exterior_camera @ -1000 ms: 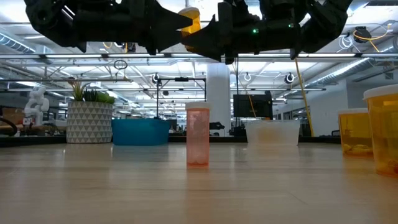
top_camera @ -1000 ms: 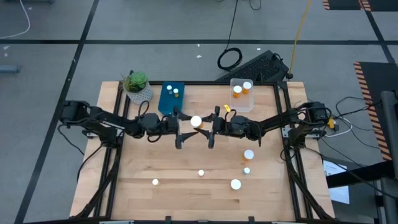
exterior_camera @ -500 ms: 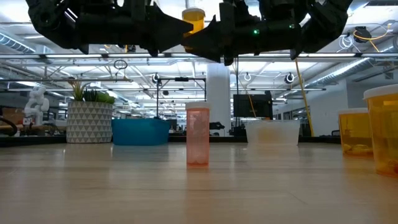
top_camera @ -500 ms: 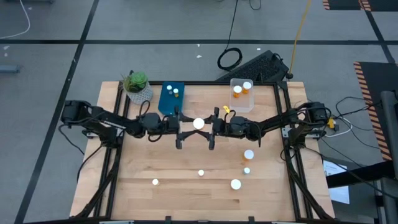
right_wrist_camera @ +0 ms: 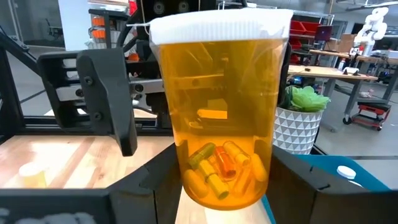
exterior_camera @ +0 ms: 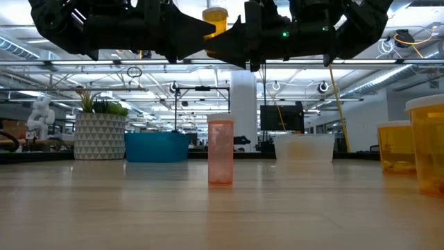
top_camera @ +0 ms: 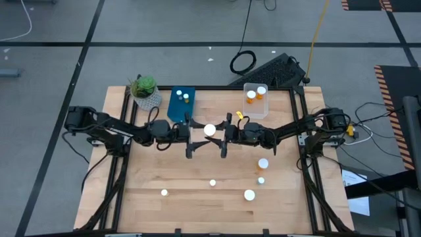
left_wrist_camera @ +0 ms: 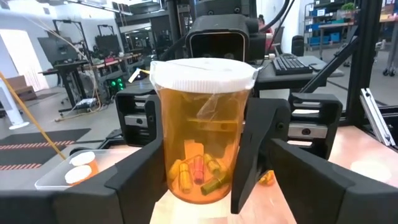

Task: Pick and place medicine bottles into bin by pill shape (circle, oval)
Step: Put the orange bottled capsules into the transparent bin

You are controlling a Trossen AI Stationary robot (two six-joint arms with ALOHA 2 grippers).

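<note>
Both arms meet mid-table, high off the surface, with one orange bottle (top_camera: pixel 209 130) between them. Right end effector (right_wrist_camera: pixel 217 205) is clamped on its lower body, upright, white cap up. Left end effector (left_wrist_camera: pixel 205 186) also brackets the bottle from the opposite side, fingers close against the body, but I cannot tell whether they actually press on it or just flank it. Likely reason for the raised, face-to-face hold: it puts the clear wall in front of both wrist cameras so the pills can be read. They look elongated, capsule-like, so my call is oval, not circle. Two bins sit at the far edge of the table (top_camera: pixel 197 204): blue bin (top_camera: pixel 181 105) beside the potted plant (top_camera: pixel 145 91) with two small bottles in it, clear bin (top_camera: pixel 256 100) further right with two more. Which bin takes oval isn't readable from here. Remaining bottles stand loose on the near half: three at right near each other (top_camera: pixel 263 164), one near centre (top_camera: pixel 212 183), one left of that (top_camera: pixel 164 193). The low view shows a pale pink one (exterior_camera: pixel 220 151) upright right under the arms. Risk: if both end effectors grip, an uncoordinated pull could twist or drop the bottle.
</note>
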